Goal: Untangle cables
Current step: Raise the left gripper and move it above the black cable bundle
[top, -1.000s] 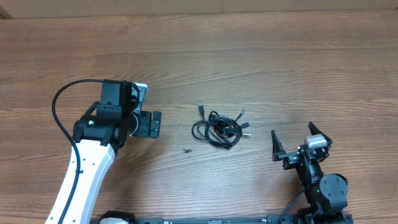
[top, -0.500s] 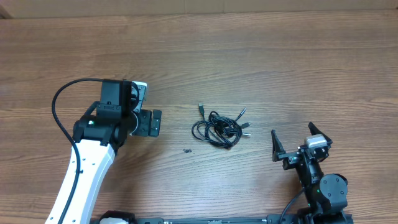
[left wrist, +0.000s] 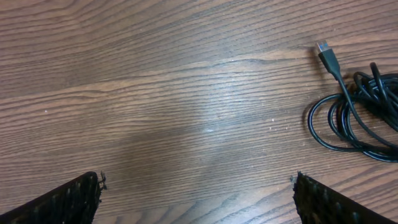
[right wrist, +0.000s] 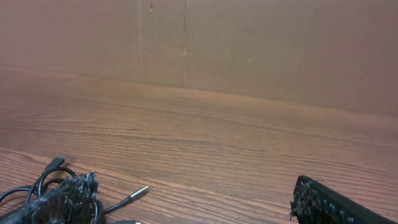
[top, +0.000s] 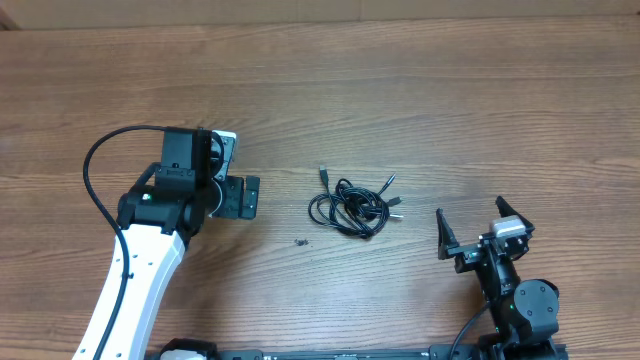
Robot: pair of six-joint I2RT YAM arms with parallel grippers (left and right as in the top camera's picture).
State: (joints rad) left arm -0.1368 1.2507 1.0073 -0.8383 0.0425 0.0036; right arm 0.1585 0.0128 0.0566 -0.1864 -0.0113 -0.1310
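The cables [top: 352, 207] are bunched in one small tangled coil near the middle of the wooden table [top: 420, 90], resting flat and touched by neither gripper. Several thin black loops are overlapped. One strand is run out of the coil toward the far side and is ended in a USB-style plug [top: 322, 170]. Short plug ends are fanned out on the right side of the bundle. In the left wrist view the cables [left wrist: 348, 121] are seen at the right edge, partly cut off, with the USB-style plug [left wrist: 324, 51] lying clear of the loops. In the right wrist view the cables [right wrist: 46, 177] are seen low on the left, partly hidden behind a finger, and a silver-tipped plug [right wrist: 135, 194] is pointed out to the right.

A small dark speck [top: 300, 241] is seen on the wood just near-left of the coil.

The left gripper [top: 248, 198] is held left of the bundle, apart from it, with fingers spread wide. In its own camera the left gripper [left wrist: 198, 198] is shown with only bare wood between the tips. The right gripper [top: 478, 226] is placed well to the right of the coil, nearer the robot's edge of the table, also spread wide and holding nothing. The same is seen in the wrist view of the right gripper [right wrist: 196, 202].

A thick black cable [top: 92, 170] is looped off the white arm link [top: 130, 290]. A brown wall [right wrist: 249, 43] is seen behind the table.
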